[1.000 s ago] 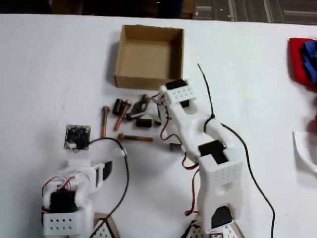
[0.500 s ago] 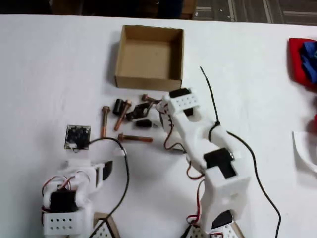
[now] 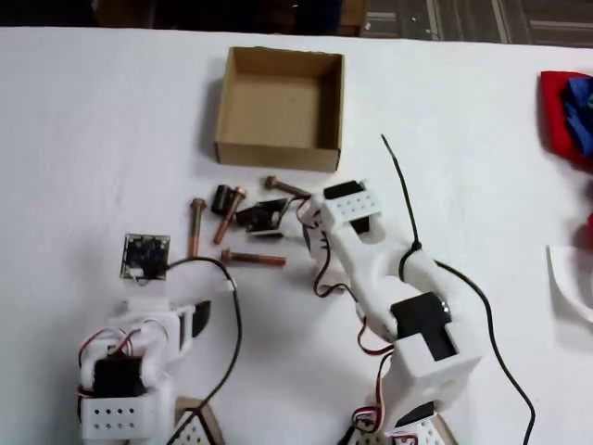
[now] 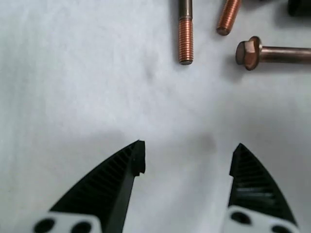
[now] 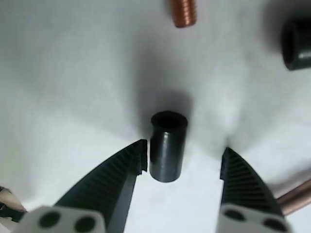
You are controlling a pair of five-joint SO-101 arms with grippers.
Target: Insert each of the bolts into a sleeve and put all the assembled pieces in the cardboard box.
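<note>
Several copper bolts lie in front of the cardboard box [image 3: 283, 107]: one bolt [image 3: 195, 227], a second [image 3: 229, 215], a third [image 3: 252, 259]. A black sleeve [image 3: 221, 198] stands beside them. My right gripper [image 3: 262, 216] is low over this cluster. In the right wrist view it [image 5: 182, 155] is open, with a black sleeve [image 5: 167, 145] lying between its fingers, close to one finger [image 5: 121, 170]. My left gripper [image 4: 187, 155] is open above bare cloth, bolt ends [image 4: 184, 31] beyond it. In the high view it [image 3: 197, 315] sits near the front left.
A small square board [image 3: 145, 256] lies left of the bolts. Another bolt [image 3: 284, 187] lies just below the box. A second sleeve [image 5: 297, 43] sits off to one side. Red and blue cloth [image 3: 567, 111] is at the right edge.
The right arm has drawn back toward the front and swung right, its gripper staying low by the sleeves. A bolt below the box is now uncovered. The left arm has not moved.
</note>
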